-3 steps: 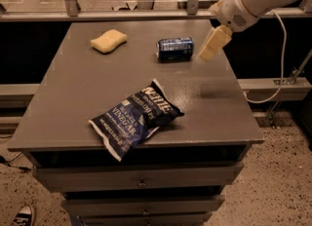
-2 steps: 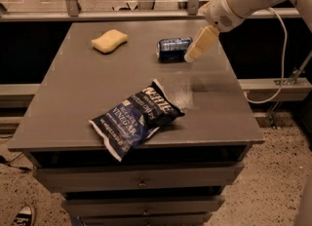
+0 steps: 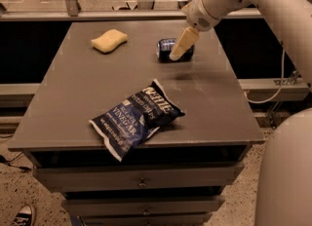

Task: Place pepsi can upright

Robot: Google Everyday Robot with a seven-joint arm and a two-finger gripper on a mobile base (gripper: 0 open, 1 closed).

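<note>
The pepsi can, small and dark blue, lies on its side near the back of the grey table. My gripper hangs from the white arm that comes in from the upper right. Its pale fingertip end is right in front of the can and covers the can's right half. Only one pale finger shape shows.
A dark blue crinkled chip bag lies near the table's front edge. A yellow sponge lies at the back left. The table has drawers below. A railing runs behind it. My white base fills the lower right corner.
My gripper has moved left and down from beside the table's right edge to right over the can. The can, bag and sponge have not moved.
</note>
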